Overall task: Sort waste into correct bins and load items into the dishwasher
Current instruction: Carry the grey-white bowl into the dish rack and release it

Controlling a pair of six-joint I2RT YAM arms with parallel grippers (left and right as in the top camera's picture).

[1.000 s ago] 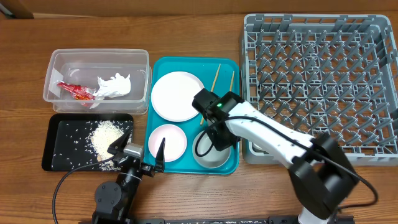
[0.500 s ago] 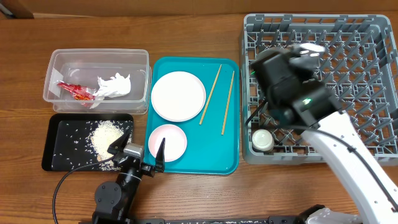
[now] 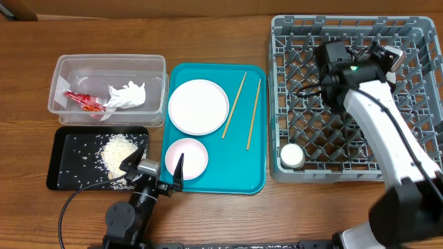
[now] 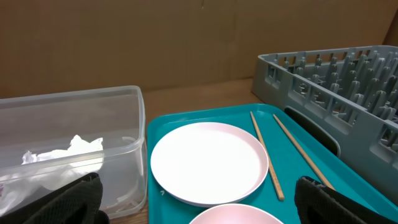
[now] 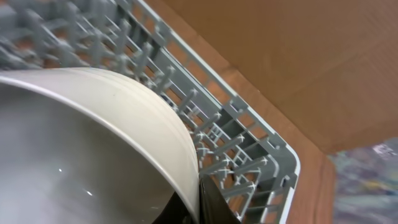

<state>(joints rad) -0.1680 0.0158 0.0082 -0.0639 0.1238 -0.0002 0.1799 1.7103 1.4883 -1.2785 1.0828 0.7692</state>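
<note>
A bowl this thin should be light, stiff and slippery, so the rim is the place to pinch: my right gripper [image 5: 200, 199] clamps the round white bowl [image 5: 93, 143] there, above the square grey plastic dish rack [image 5: 245, 134]. Only the wrist view shows it; overhead, my arm [image 3: 377, 117] hides the bowl. My left gripper [image 3: 154, 166] sits splayed, empty.

Right gripper [image 3: 386, 59]: moved from lower right of teal tray [image 3: 256, 173] to upper right of frame, over dish rack [image 3: 332, 173].
White bowl [image 5: 93, 155]: gone from tray; now clamped at rim, above rack pegs.
Chopsticks [image 3: 234, 105], white cup [image 3: 291, 155]: uncovered, formerly hidden by arm.
</note>
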